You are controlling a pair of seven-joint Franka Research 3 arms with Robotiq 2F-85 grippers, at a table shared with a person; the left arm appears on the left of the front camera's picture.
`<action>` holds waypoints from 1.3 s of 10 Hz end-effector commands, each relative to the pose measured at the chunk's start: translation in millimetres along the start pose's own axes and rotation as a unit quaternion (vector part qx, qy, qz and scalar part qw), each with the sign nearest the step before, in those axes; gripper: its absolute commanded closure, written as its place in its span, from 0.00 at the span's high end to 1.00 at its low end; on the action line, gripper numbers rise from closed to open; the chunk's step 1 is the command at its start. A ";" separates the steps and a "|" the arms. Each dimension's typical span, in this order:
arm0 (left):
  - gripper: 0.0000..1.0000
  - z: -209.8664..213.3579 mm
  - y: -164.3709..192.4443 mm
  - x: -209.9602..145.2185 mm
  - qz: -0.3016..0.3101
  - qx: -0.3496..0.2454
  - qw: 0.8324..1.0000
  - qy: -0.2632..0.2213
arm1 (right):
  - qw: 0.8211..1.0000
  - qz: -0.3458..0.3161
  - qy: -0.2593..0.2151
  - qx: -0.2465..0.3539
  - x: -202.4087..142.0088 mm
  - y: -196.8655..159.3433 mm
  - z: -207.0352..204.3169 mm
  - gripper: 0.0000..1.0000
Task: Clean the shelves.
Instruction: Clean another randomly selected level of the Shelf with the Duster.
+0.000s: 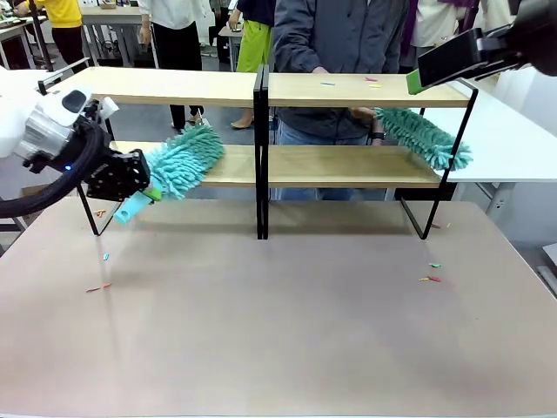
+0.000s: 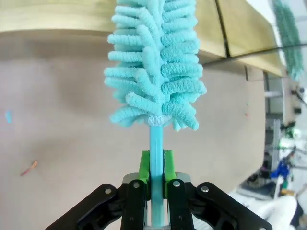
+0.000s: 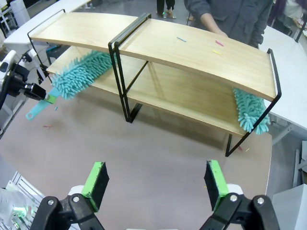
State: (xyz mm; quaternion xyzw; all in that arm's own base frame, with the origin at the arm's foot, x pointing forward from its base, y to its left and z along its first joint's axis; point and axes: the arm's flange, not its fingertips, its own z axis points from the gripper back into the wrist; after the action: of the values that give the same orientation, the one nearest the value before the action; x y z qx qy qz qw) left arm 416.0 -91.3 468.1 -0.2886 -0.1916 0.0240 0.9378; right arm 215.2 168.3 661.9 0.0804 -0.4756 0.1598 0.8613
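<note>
At the left end of the shelves (image 1: 261, 165), the left gripper (image 2: 156, 184) is clamped on a teal duster (image 1: 178, 161) lying on the lower board. The right gripper (image 3: 156, 184) hangs spread wide and empty above the bare table (image 1: 278, 331). No writing is readable.

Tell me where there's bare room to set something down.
The brown tabletop before the light wooden shelves is bare mid-span, between paper scraps left and right. Fluffy teal dusters crowd the lower boards' left and right ends.

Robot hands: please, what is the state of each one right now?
Left hand: closed on the handle of the teal duster.
Right hand: open, holding nothing, raised above the table.
</note>
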 end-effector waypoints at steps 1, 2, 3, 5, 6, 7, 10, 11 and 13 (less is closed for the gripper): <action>0.13 21.0 14.8 -13.1 0.092 0.089 0.991 -0.044 | 1.000 0.000 0.001 0.001 -0.8 -0.3 -0.7 1.00; 0.13 30.5 31.0 -15.6 0.152 0.168 0.973 -0.049 | 1.000 0.000 0.001 0.001 -0.8 -0.3 -0.7 1.00; 0.13 38.3 41.0 -16.6 0.186 0.202 0.960 -0.051 | 1.000 0.000 0.001 0.001 -0.8 -0.3 -0.7 1.00; 0.13 56.3 41.4 -23.8 0.172 0.179 0.964 -0.095 | 1.000 0.000 0.001 0.001 -0.8 -0.3 -0.7 1.00; 0.13 60.0 36.6 -30.3 0.144 0.149 0.973 -0.100 | 1.000 0.000 0.001 0.001 -0.8 -0.3 -0.7 1.00; 0.13 61.6 33.2 -35.2 0.124 0.128 0.979 -0.099 | 1.000 0.000 0.001 0.001 -0.8 -0.3 -0.7 1.00; 0.13 60.3 29.2 -42.4 0.071 0.081 0.994 -0.034 | 1.000 0.000 0.001 0.001 -0.8 -0.3 -0.7 1.00; 0.13 61.5 28.0 -47.6 0.037 0.050 0.998 0.010 | 1.000 0.000 0.001 0.001 -0.8 -0.3 -0.7 1.00; 0.13 75.8 32.3 -58.9 -0.038 -0.025 0.993 0.113 | 1.000 0.000 0.001 0.001 -0.8 -0.3 -0.7 1.00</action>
State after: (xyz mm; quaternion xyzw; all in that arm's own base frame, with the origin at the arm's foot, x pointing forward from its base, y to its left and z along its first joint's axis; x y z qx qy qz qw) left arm 356.5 -55.6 492.1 -0.2774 -0.1424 0.0109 0.9501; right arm 215.2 168.3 661.9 0.0804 -0.4756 0.1598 0.8613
